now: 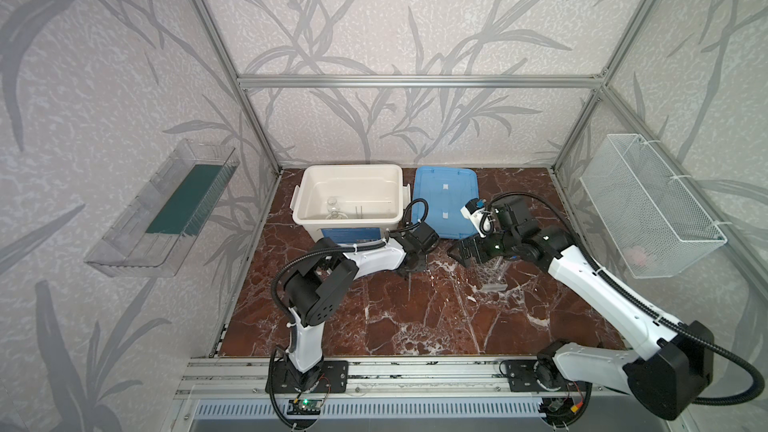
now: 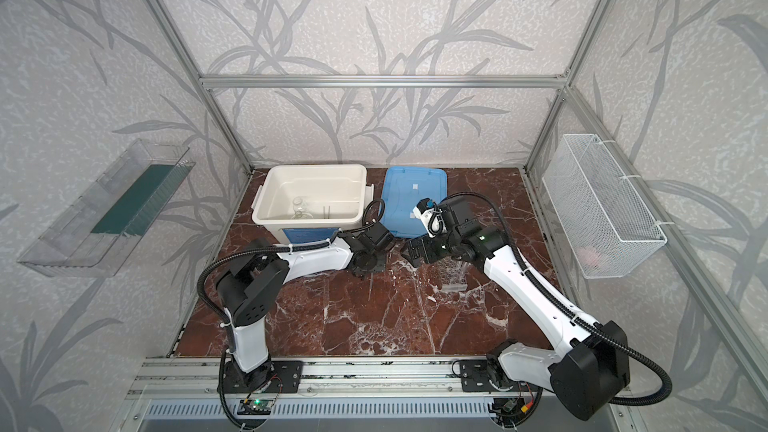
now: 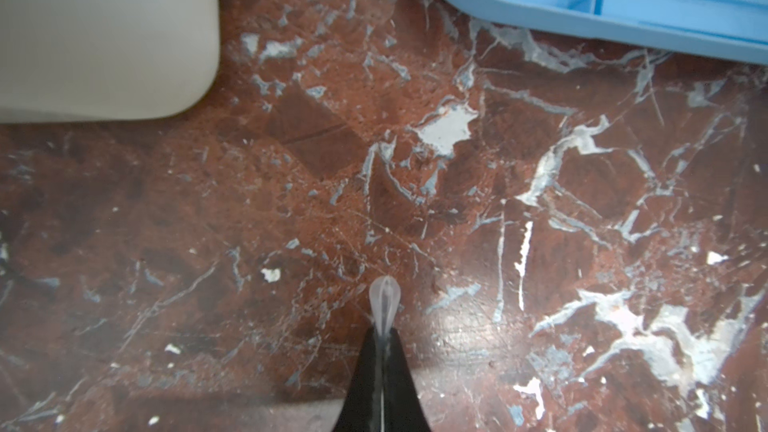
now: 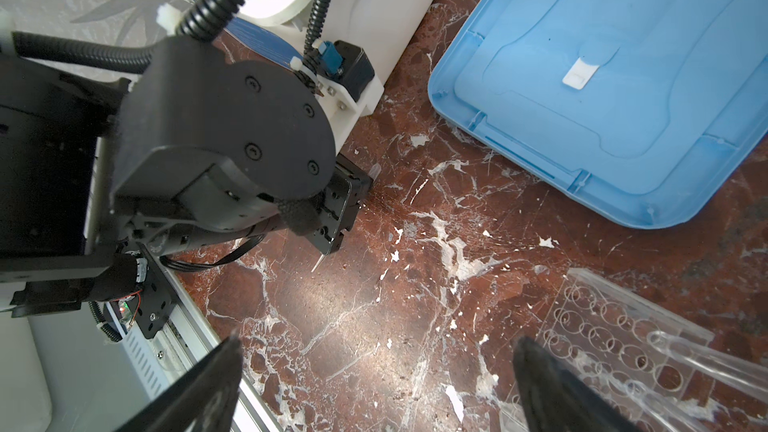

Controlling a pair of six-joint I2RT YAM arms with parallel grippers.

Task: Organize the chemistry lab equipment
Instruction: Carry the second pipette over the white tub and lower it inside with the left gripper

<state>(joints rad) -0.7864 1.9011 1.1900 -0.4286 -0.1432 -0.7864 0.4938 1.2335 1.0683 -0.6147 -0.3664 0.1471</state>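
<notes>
At the back of the marble tabletop (image 1: pixel 415 317), both top views: white tub (image 1: pixel 351 168), uncovered. Inside, two glass vessels (image 1: pixel 332 207) touching each other near the front wall, thin rods (image 1: pixel 360 211) just beside them. Blue label (image 1: pixel 353 236) on the tub's front, print too small to read. Blue lid (image 1: pixel 432 209) lies flat just right of the tub. Wire basket (image 1: pixel 648 201) on the right wall, something pale pink inside, unclear. Clear wall tray (image 1: pixel 166 209) on the left wall, green liner. Tube rack (image 1: pixel 492 276) right of centre, partly under the right arm.

Left wrist view: left gripper (image 3: pixel 382 334) pinched tight on a clear rod (image 3: pixel 384 301). Its flattened bulb end pokes past the fingertips, over bare marble between tub corner and lid.

Right wrist view: right gripper (image 4: pixel 379 342) with jaws wide apart over marble, just beside the rack. A clear tube (image 4: pixel 706 361) lies slanted in the rack. The rod sticks out both sides of the left gripper.
</notes>
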